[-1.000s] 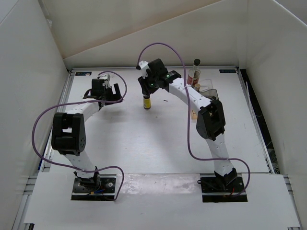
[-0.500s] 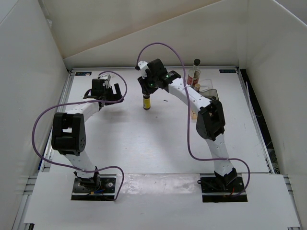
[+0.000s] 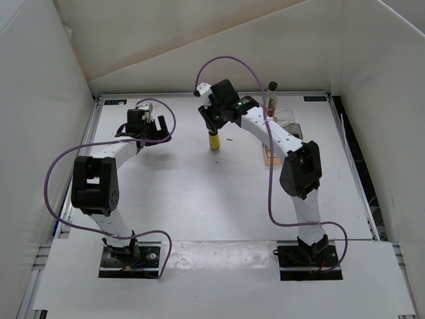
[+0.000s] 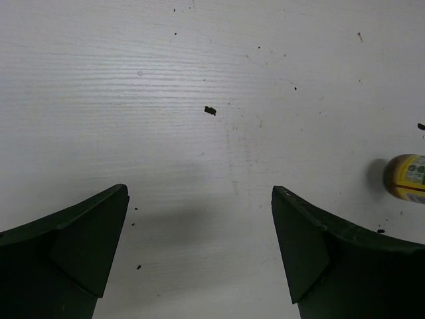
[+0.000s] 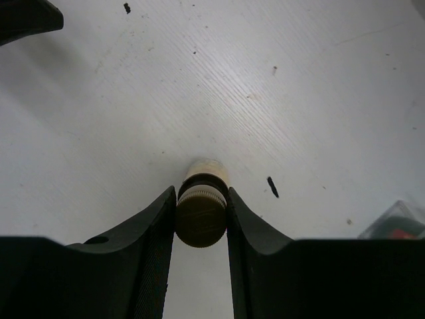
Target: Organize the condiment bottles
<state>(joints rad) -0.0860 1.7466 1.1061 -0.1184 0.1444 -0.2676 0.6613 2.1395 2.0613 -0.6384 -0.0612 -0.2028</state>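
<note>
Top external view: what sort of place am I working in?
Probably an enclosed robot test cell, not a kitchen: white wall panels box in a white table, with the left arm and right arm bolted at its near edge.

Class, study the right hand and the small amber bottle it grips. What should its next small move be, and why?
Probably carry the amber bottle rightward to the clear tray. The right hand is shut on its gold cap, and the tray sits well to its right.

white table point(image 3: 199, 193) — dark crumbs point(image 4: 210, 110) scattered, clear tray point(image 3: 291, 119) at far right.
</note>
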